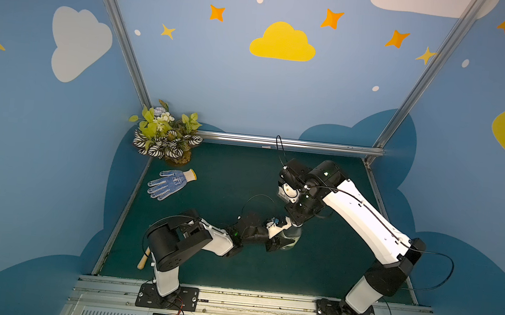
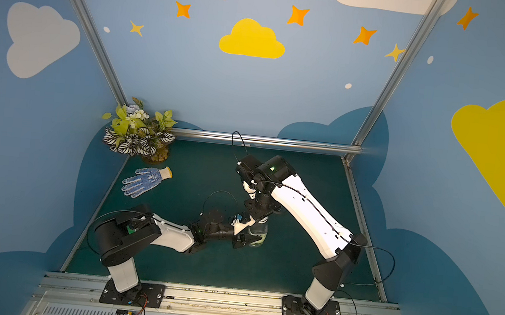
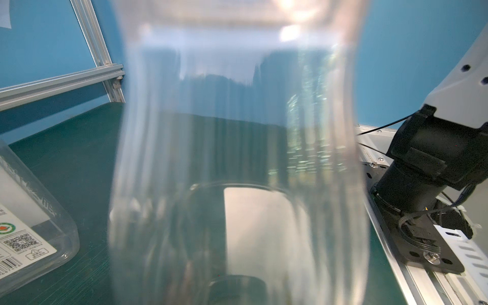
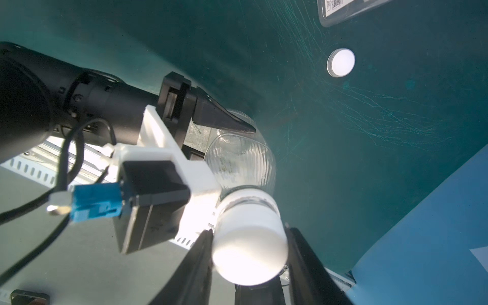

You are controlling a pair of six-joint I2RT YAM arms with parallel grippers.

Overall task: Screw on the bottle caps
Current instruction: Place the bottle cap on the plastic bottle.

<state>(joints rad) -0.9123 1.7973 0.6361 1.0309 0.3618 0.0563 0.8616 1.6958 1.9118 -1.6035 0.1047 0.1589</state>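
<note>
step: seating white cap [image 4: 250, 237] | left gripper [image 1: 286, 238]: clamped on ribbed bottle [image 4: 240, 163] | right gripper [image 4: 249, 231]: flanking cap, pinch unclear | advice: pinch squarely, twist level

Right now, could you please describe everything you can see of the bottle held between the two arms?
The bottle is clear, finely ribbed plastic with rounded shoulders and stands upright. The left gripper is shut on its body from the side. A white cap sits on its neck, with the right gripper straddling that cap from above; whether its fingers press the cap, I cannot tell.
</note>
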